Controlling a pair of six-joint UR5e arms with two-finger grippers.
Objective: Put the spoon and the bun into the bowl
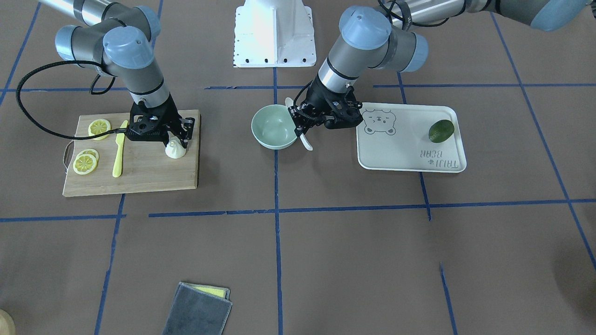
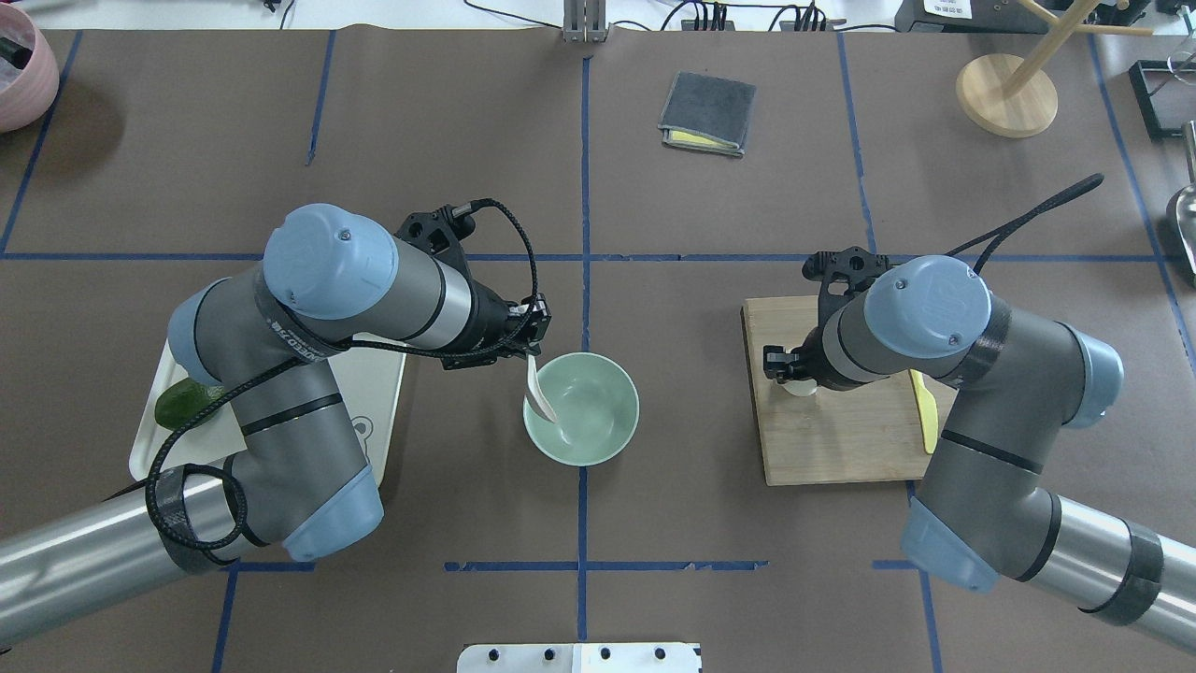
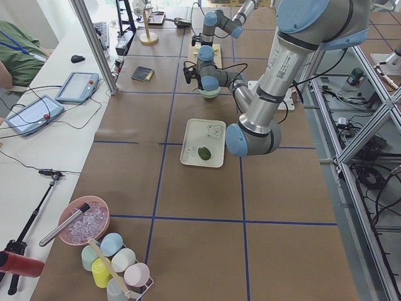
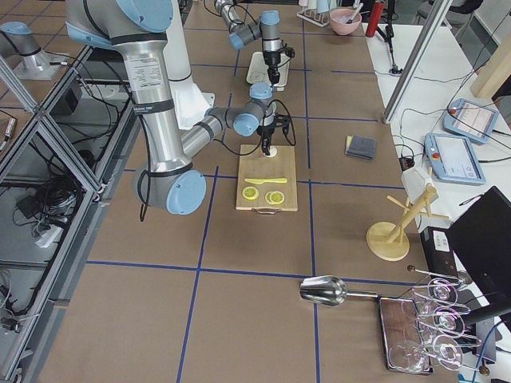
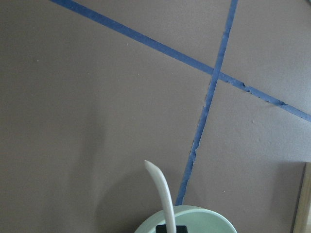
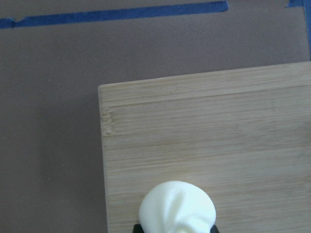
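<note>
At the left, beside the rectangular beige bear-print tray (image 2: 385,369), the left pincer (image 2: 529,348) was closed on the short thick handle of the small off-white soup spoon (image 2: 542,400). The spoon hung steeply, its long axis tilted, with the handle tip poking up past the fingers and the deep scoop lowest. Seen from overhead, the scoop lay inside the outline of the round pale mint-green bowl (image 2: 619,437), over its left inner wall on the side nearest this arm. I could not tell whether it touched the bowl. Since the scoop end already pointed into the bowl, I judged that the spoon needed little more than a release, perhaps after a slight lowering.

The bowl stood upright on the brown bench (image 2: 654,234), between the two arms.

To the right, well apart from the bowl, the small round white steamed bun (image 1: 175,150) sat on the pale bamboo cutting board (image 2: 822,449), near the edge facing the bowl. The right pincer (image 1: 179,138) stood directly over it, fingers about its pleated top. Whether they were actually pinching it could not be told. The right arm was clearly the nearer one to the bun. The bowl lay to this pincer's left, so the carry would run leftward across the bench. The yellow plastic knife (image 2: 925,411) lay on the board's far side, away from that path.
</note>
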